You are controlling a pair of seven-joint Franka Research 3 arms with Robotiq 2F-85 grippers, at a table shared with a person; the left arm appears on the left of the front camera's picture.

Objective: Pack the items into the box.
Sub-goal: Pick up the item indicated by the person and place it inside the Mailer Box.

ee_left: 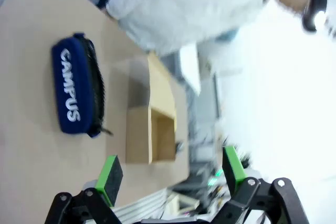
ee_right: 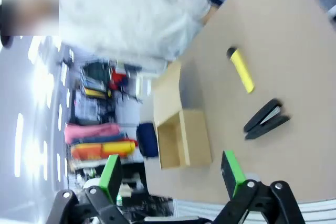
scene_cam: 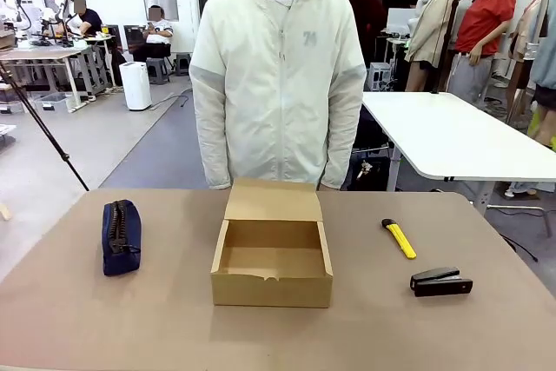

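You face the box (scene_cam: 272,258) at table centre; pouch (scene_cam: 121,236) lies left, pen-like tool (scene_cam: 400,238) and stapler (scene_cam: 441,281) right.

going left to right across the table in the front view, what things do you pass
navy-blue pencil pouch → open cardboard box → yellow-and-black pen-like item → black stapler
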